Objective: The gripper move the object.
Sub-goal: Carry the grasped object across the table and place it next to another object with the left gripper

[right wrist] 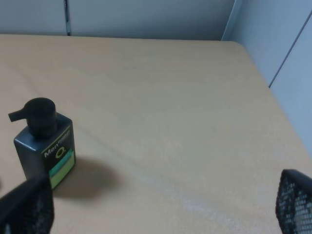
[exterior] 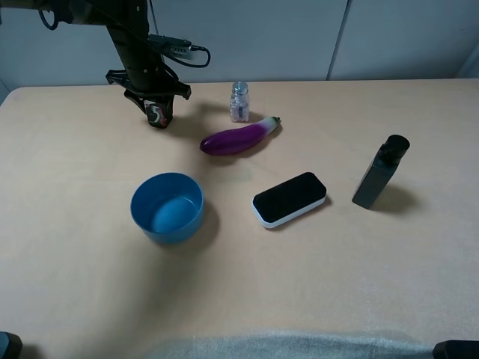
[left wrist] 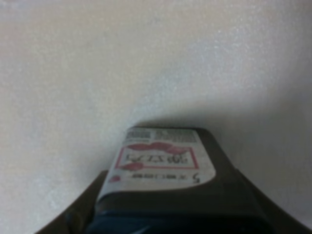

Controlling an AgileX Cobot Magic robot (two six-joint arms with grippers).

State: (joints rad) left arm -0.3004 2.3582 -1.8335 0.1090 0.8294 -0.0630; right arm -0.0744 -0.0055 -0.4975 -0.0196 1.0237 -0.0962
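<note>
The dark black clawed left hand (exterior: 156,114) is clamped around the small black upright box (exterior: 155,116), marked with a large "5" and a pinkish label, close to the far left corner of the pale beige surface (exterior: 75,284); whether the box rests on it I cannot tell; the right hand (right wrist: 161,209), black and mesh-padded, gapes wide on nothing, high up and well short of the dark pump bottle (right wrist: 45,146) toward the right edge; mid-surface sit a purple aubergine (exterior: 239,137), a clear glass jar (exterior: 239,101) and a blue round bowl (exterior: 167,207); grey-white wall panels (exterior: 299,37) rise behind the far edge.
</note>
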